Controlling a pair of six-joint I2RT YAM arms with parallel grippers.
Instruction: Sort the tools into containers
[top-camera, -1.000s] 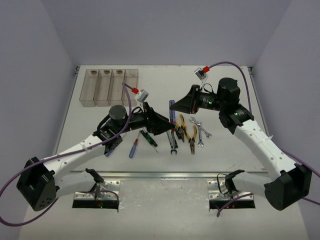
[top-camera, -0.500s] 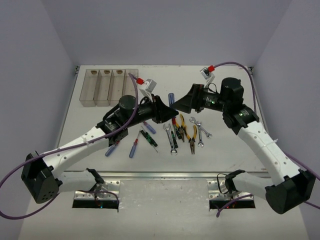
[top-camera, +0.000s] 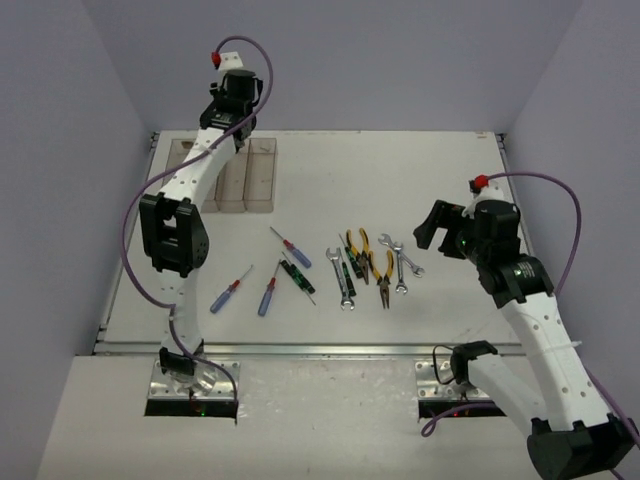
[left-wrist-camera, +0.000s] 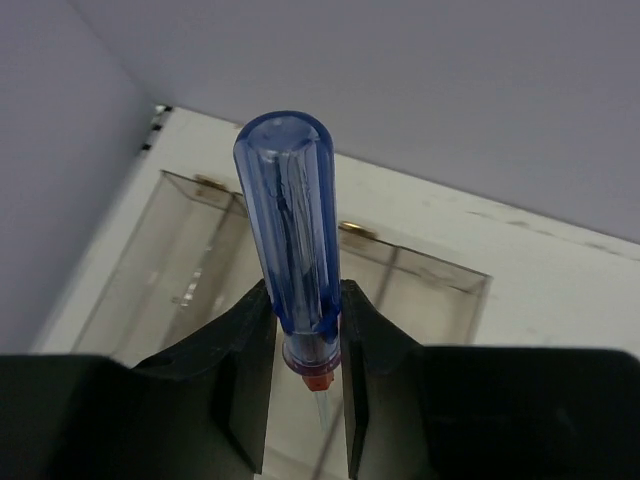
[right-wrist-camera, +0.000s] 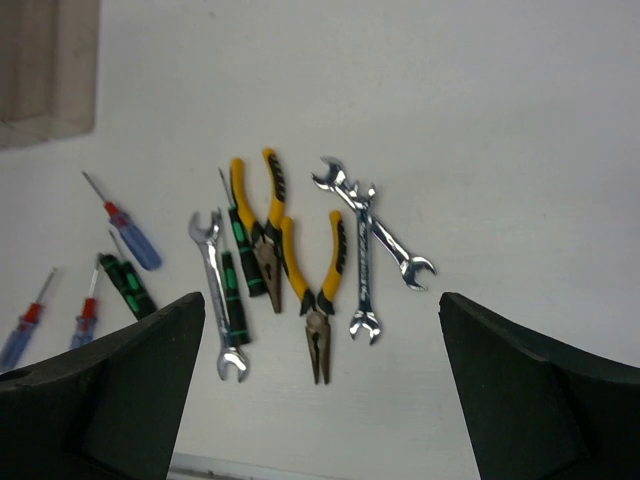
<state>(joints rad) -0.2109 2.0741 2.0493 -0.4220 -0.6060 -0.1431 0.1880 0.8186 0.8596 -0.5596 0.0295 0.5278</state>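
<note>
My left gripper is shut on a blue-handled screwdriver just above its red collar, handle pointing away. It hangs over the row of translucent containers. From above, the left arm reaches high over the containers at the back left and hides part of them. My right gripper stands wide open and empty, right of the tools. On the table lie blue screwdrivers, green-black screwdrivers, yellow pliers and silver wrenches. They show below the right gripper.
The tools lie in a loose row across the table's middle, from the blue screwdrivers on the left to the wrenches on the right. A metal rail runs along the near edge. Walls close in the back and both sides.
The right gripper let go of the blue screwdriver, opened wide and drew back to the right. The left gripper shut on it and swung back over the containers.
</note>
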